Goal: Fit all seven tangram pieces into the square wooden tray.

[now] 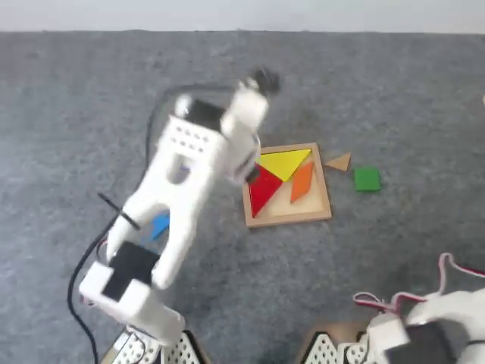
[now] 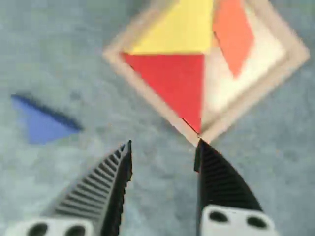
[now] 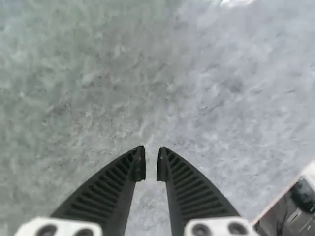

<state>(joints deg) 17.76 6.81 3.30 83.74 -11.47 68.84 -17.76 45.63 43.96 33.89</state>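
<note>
The square wooden tray [image 1: 291, 218] lies right of the table's centre and holds a yellow triangle [image 1: 284, 162], a red triangle [image 1: 263, 189] and an orange parallelogram [image 1: 301, 182]. My left gripper [image 2: 164, 147] hovers open and empty above the carpet just off one corner of the tray [image 2: 261, 91]. From there I see the red triangle [image 2: 174, 78], the yellow triangle [image 2: 179, 32] and the orange piece [image 2: 234, 32]. A blue triangle [image 2: 42, 123] lies loose on the carpet, partly under the left arm [image 1: 160, 225]. My right gripper [image 3: 150, 164] hangs shut over bare carpet.
A small tan triangle [image 1: 339, 161] and a green square [image 1: 367, 179] lie on the grey carpet just right of the tray. The right arm [image 1: 420, 334] is folded at the near right edge. The left arm's white body [image 1: 182, 189] stretches across the left middle.
</note>
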